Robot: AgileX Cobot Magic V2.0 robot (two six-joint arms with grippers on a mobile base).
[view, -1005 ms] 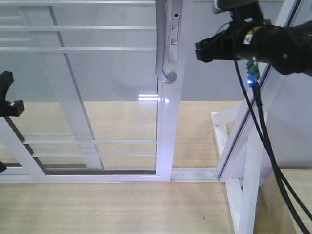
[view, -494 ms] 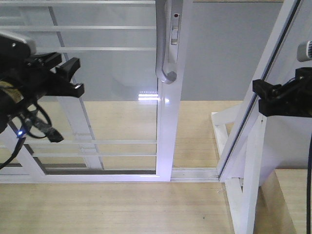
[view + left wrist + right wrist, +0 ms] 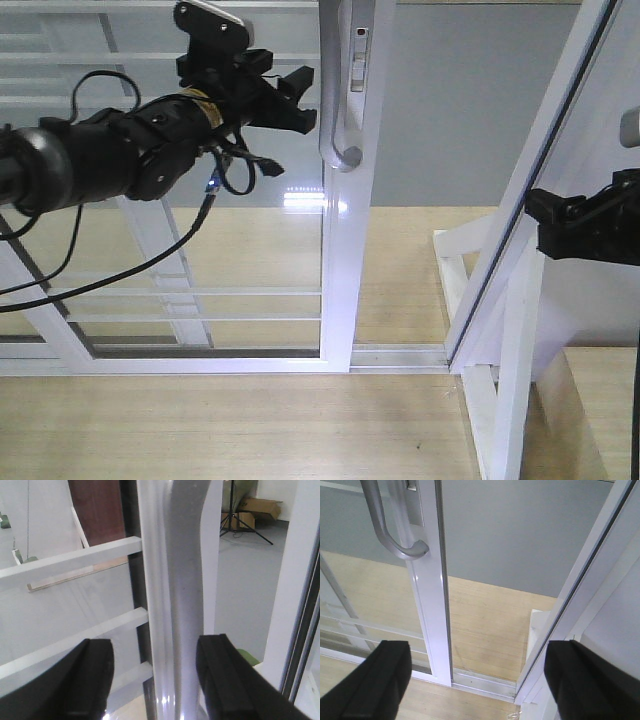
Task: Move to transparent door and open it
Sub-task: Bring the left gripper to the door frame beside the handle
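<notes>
Left arm [image 3: 110,150] comes in from the left edge, stretched roughly level toward upper centre, forearm black and bulky. Left hand [image 3: 300,98] points right, black fingers [image 3: 92,675] spread wide, not clamped. Right hand [image 3: 540,222] sits lower at the right edge, pointing left, its fingers [image 3: 380,680] also wide apart. Right arm mostly out of frame.

Bright, even light; glare on transparent door [image 3: 262,248].

My left gripper [image 3: 157,677] is still short of the curved grey-white pull handle [image 3: 185,580], to its left. Thin white horizontal bars [image 3: 75,560] block 9 o'clock; 3 o'clock is free.
</notes>
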